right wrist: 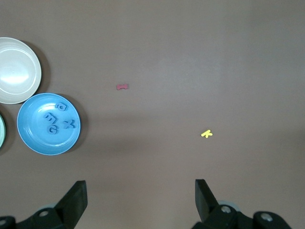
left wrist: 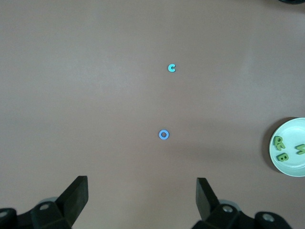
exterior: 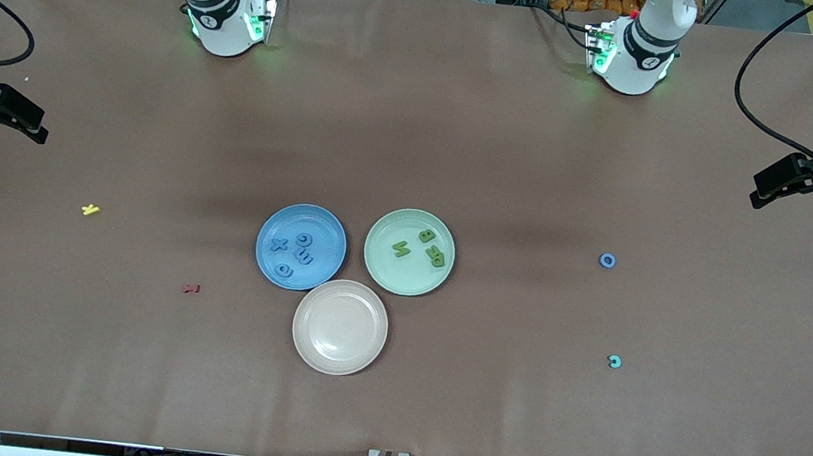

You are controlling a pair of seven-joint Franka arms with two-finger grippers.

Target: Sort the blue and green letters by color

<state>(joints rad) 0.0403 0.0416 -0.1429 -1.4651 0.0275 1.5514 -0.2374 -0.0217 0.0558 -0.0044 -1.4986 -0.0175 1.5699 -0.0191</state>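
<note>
Beige plate (exterior: 340, 327), empty, touching blue plate (exterior: 301, 246) and near green plate (exterior: 409, 252) mid-worktop (exterior: 417, 123), between both grippers. Blue plate holds four blue letters (exterior: 294, 252); green plate holds four green letters (exterior: 421, 247). Left gripper (exterior: 777, 188) released, jaws wide, waiting over its worktop end; loose blue ring letter (left wrist: 164, 134) lies below it, teal C letter (left wrist: 172, 68) past that. Right gripper (exterior: 18, 118) released too, waiting over its end, with yellow letter (right wrist: 206, 134) and dark red letter (right wrist: 122, 87) under its view.
</note>
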